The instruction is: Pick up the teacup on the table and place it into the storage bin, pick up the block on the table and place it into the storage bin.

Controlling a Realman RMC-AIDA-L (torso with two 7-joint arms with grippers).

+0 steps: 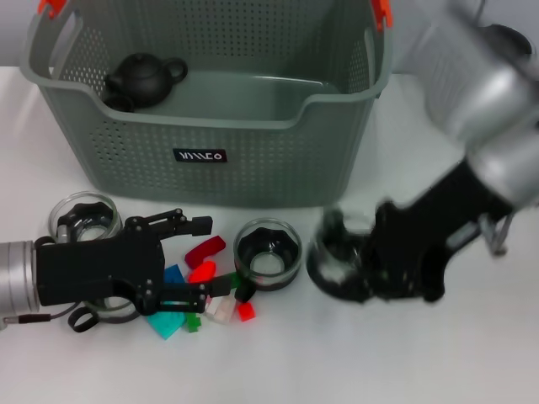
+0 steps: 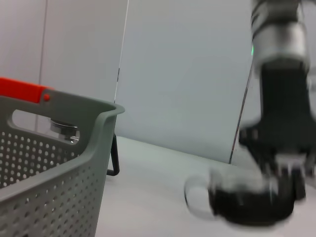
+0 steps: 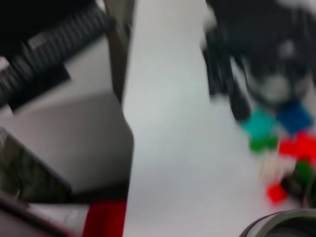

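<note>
While motion blur smears the right gripper (image 1: 349, 265) in the head view, it sits above the table (image 1: 438, 353) around a dark teacup (image 1: 335, 268); its fingers are clamped on that cup. The left wrist view shows the same gripper (image 2: 274, 185) and cup (image 2: 232, 200), equally blurred. The left gripper (image 1: 198, 257) hovers on its side over the blocks, its fingers spread wide and holding nothing, one finger above and one below a red block (image 1: 202, 271) in the head view.

Four teacups can be counted: the blurred one, a clear-walled one (image 1: 268, 252) in the middle, and two (image 1: 82, 217) partly hidden behind the left arm. Loose blocks number roughly seven, some covered by the fingers: another red (image 1: 205, 247), a small red (image 1: 246, 311), blue (image 1: 173, 275), teal (image 1: 166, 324), green (image 1: 194, 323) and white (image 1: 221, 308).

One bin (image 1: 269, 160) stands behind them, its top cut off by the frame edge. One black teapot (image 1: 141, 80) sits inside it at the robot's left.
</note>
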